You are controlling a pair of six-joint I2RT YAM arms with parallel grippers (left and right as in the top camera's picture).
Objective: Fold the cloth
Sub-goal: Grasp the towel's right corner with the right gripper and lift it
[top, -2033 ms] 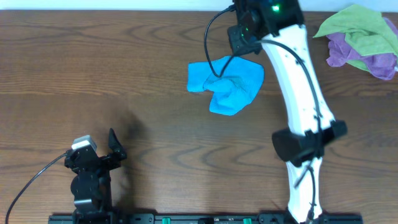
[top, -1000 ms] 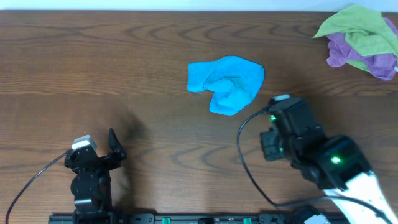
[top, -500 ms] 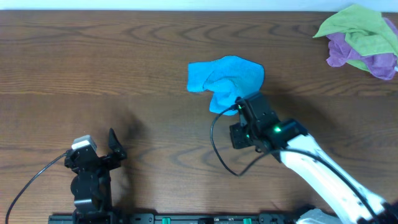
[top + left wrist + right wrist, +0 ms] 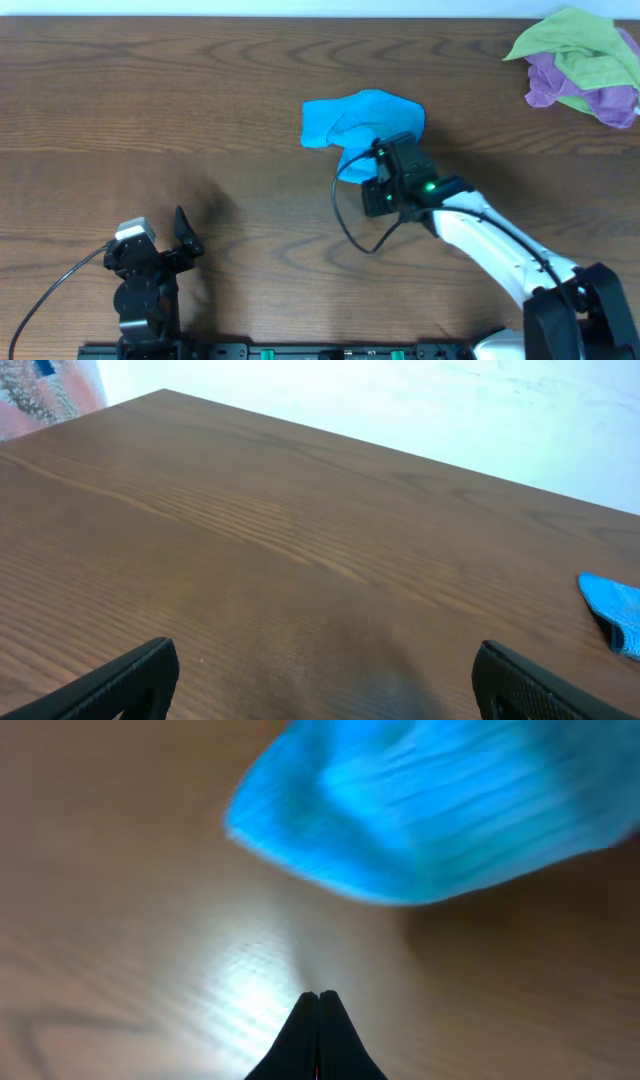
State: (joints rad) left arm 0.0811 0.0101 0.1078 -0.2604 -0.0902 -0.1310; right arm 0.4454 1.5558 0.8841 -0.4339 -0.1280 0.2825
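A crumpled blue cloth (image 4: 360,120) lies on the wooden table, behind the centre. My right gripper (image 4: 380,158) is at the cloth's near edge. In the right wrist view its fingers (image 4: 318,998) are pressed shut with nothing between them, low over bare wood, and the cloth (image 4: 430,810) lies just ahead. My left gripper (image 4: 160,235) rests at the front left, far from the cloth. Its fingers (image 4: 320,680) are wide open and empty, and a corner of the cloth (image 4: 615,610) shows at the right edge of the left wrist view.
A pile of green and purple cloths (image 4: 580,60) lies at the table's back right corner. The far table edge meets a white wall (image 4: 450,400).
My right arm swung from behind the cloth round to the front of the table, then moved forward until its shut gripper reached the cloth's near edge. The left arm has not moved.
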